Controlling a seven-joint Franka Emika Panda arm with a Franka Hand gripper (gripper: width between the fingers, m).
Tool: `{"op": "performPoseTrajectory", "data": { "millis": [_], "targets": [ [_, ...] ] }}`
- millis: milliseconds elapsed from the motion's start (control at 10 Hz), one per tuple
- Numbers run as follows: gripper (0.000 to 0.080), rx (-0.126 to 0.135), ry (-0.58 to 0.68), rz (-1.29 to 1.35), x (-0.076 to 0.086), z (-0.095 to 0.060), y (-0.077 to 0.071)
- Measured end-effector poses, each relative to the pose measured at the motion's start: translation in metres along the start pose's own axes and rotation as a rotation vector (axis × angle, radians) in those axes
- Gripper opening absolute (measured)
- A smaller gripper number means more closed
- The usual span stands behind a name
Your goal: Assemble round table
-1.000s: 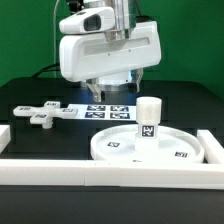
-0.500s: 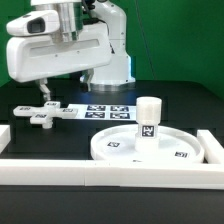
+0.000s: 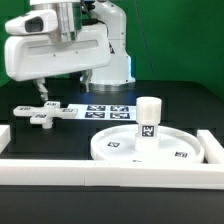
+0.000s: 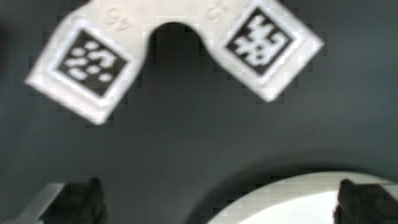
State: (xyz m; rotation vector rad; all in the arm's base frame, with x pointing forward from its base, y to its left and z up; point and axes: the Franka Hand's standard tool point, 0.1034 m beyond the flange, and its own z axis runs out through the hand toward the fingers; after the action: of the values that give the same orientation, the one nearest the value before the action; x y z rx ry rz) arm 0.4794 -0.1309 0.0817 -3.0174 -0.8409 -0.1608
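Observation:
The white rimmed disc (image 3: 120, 148) lies on the black table toward the exterior view's right. The short tagged cylinder leg (image 3: 149, 118) stands upright on it. The cross-shaped foot (image 3: 40, 113) lies flat toward the exterior view's left. My gripper (image 3: 42, 90) hangs a little above the bare table beside the foot, not touching it. In the wrist view, two tagged arms of the foot (image 4: 93, 62) show ahead of my gripper (image 4: 217, 203). The dark fingertips (image 4: 71, 200) stand wide apart and hold nothing. A pale rounded surface (image 4: 329, 195) shows between them, and I cannot tell what it is.
The marker board (image 3: 105, 110) lies flat between the foot and the disc. A long white border wall (image 3: 100, 172) runs along the front. Shorter wall pieces stand at the exterior view's left (image 3: 5, 135) and right (image 3: 212, 146).
The arm has swung from above the marker board to the exterior view's left, beside the foot. It is still moving slowly. The disc, leg and foot have not moved.

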Motion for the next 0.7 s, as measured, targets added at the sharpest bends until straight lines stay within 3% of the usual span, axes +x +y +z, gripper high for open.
{"op": "performPoseTrajectory", "data": {
  "millis": [100,200,300,500,700],
  "targets": [
    [0.0649,-0.014,0.001,0.03,-0.004,0.0,0.002],
    [0.0649,0.004,-0.035,0.062,-0.004,0.002,-0.001],
    [0.0649,0.045,-0.087,0.076,-0.005,0.003,-0.005],
    [0.0649,0.065,-0.124,0.076,0.003,0.004,-0.012],
    [0.0649,0.059,-0.118,0.056,-0.003,0.008,-0.006]
  ]
}}
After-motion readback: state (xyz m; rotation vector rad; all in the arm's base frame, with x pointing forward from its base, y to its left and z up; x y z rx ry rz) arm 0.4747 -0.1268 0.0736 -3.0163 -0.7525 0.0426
